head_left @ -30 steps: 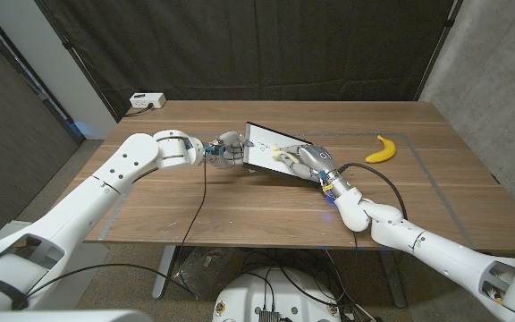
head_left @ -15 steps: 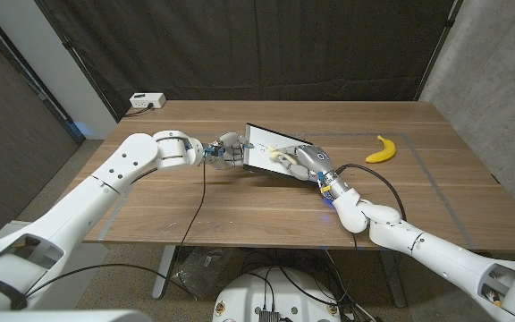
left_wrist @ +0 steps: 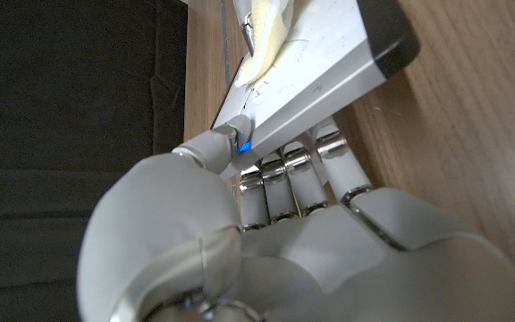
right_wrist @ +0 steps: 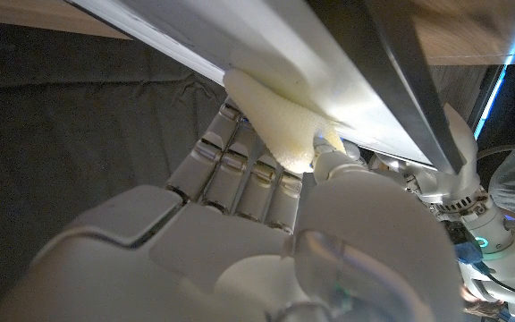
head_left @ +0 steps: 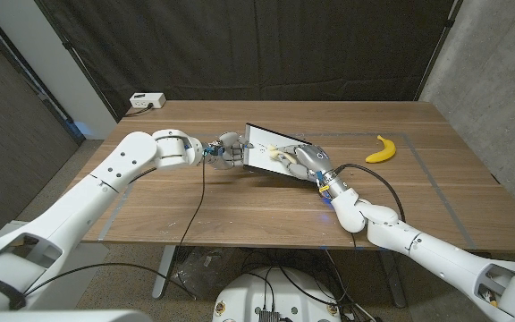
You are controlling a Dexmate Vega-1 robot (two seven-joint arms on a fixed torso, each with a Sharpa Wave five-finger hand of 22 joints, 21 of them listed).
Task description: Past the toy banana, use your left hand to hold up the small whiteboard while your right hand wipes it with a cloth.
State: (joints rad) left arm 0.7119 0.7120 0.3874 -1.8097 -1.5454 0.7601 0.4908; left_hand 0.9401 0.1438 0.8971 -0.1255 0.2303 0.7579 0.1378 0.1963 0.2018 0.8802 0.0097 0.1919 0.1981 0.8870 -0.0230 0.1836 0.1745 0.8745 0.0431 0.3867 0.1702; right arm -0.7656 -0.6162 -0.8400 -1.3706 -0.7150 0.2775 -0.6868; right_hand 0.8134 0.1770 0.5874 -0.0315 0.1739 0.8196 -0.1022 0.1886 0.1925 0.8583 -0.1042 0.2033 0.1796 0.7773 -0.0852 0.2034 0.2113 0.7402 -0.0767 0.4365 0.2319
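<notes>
The small whiteboard [head_left: 266, 148] stands tilted up at the table's middle, its white face toward me. My left hand [head_left: 229, 148] grips its left edge; the left wrist view shows the fingers behind the whiteboard [left_wrist: 325, 63] and the thumb on its front. My right hand [head_left: 306, 158] presses a pale yellow cloth [head_left: 281, 153] against the board's face. In the right wrist view the cloth [right_wrist: 275, 121] is pinched between the fingers and thumb against the whiteboard [right_wrist: 266, 49]. The yellow toy banana [head_left: 381, 148] lies to the right, nearer the right edge.
A white power strip [head_left: 147, 101] sits at the table's back left corner. Black curtains hang behind the table [head_left: 240, 201]. Cables run from both wrists over the tabletop.
My right hand and the cloth have slid slightly along the board's face. The left hand and the board stay as they were.
</notes>
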